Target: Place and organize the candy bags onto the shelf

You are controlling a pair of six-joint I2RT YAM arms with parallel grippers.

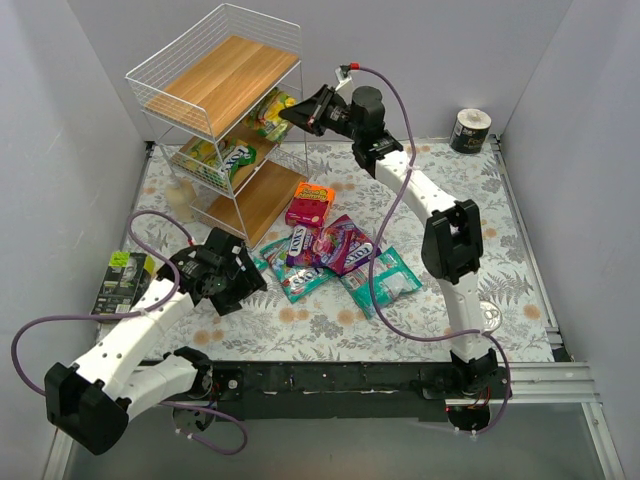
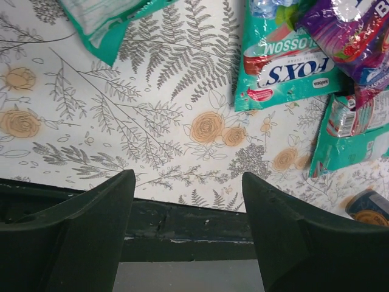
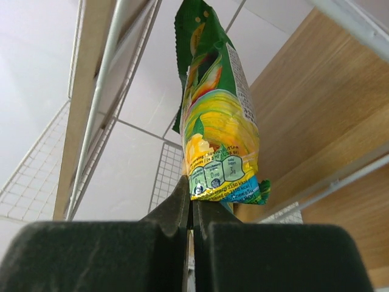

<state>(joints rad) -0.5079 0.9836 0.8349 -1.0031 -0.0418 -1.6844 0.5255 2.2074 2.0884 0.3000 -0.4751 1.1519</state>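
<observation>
Jaws of the right gripper (image 1: 303, 113) are pinched shut on the lower seam of a yellow-green candy bag (image 3: 219, 121). The bag is held upright under the top tier of the shelf (image 1: 215, 90), with wire bars close beside it. The left gripper (image 2: 188, 182) is spread wide and empty in front of the shelf, over open floral table (image 2: 121, 121). "FOX'S" and "BLOSSOM" are read in the left wrist view, on a teal bag (image 2: 285, 61). Only the top view shows a second yellow-green bag (image 1: 225, 158) lying on the middle tier.
</observation>
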